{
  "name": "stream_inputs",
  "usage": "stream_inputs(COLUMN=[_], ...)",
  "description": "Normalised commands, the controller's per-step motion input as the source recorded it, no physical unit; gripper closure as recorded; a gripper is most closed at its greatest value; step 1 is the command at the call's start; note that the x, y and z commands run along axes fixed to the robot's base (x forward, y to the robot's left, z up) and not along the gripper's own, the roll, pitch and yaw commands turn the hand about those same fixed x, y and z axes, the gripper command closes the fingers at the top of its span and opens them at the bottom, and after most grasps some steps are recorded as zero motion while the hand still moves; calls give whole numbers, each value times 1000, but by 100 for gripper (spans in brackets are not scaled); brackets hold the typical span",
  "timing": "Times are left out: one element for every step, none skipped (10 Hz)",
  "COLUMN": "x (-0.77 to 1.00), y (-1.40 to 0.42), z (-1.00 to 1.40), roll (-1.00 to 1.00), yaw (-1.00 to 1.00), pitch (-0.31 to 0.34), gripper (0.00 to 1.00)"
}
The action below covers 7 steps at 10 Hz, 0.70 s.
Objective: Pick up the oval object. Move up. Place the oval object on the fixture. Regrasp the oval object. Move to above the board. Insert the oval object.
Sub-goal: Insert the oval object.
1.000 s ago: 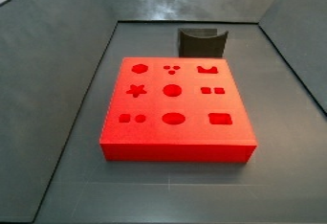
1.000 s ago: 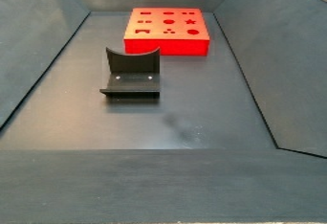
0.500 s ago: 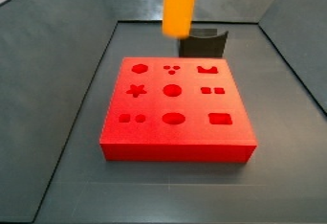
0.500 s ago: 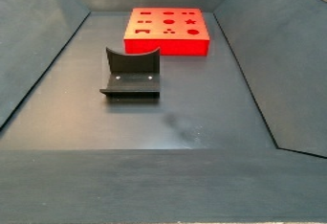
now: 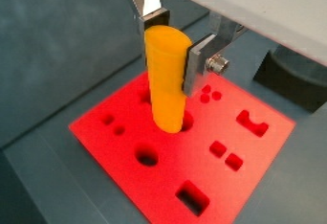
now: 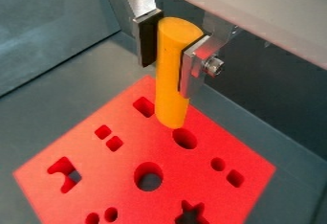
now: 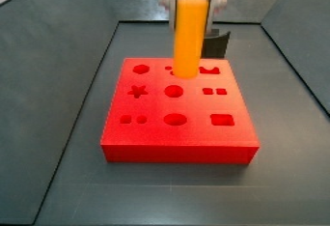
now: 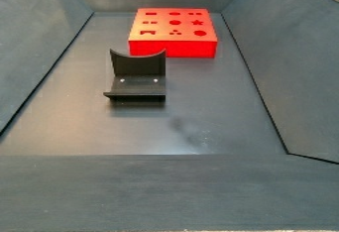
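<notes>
Yellow-orange oval object (image 5: 167, 75) — upright, clamped at its upper end between the gripper (image 6: 170, 38) plates | hangs above the board (image 7: 175, 114), long axis vertical to enter a hole | fixture (image 8: 135, 75) empty.

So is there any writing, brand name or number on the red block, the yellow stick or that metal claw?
None can be read. The board carries only cut-out shapes, the oval object is plain, and the gripper clamped around it over the board shows bare metal. The fixture is unmarked too.
</notes>
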Motion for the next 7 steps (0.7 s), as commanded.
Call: stream_inputs(x=[0,0,0,0,-91,-37,0], y=[-209,-157,0,-49,-211,-166,0], z=[-611,-463,-126,-277,-429,-343,-117], roll=[0,0,-90,-59,0,-49,-124], yaw=[43,49,0,6,49,57,26], pitch=[-210,-180,-63,-79,-117,-116,-57], gripper=[100,100,100,100,100,100,100])
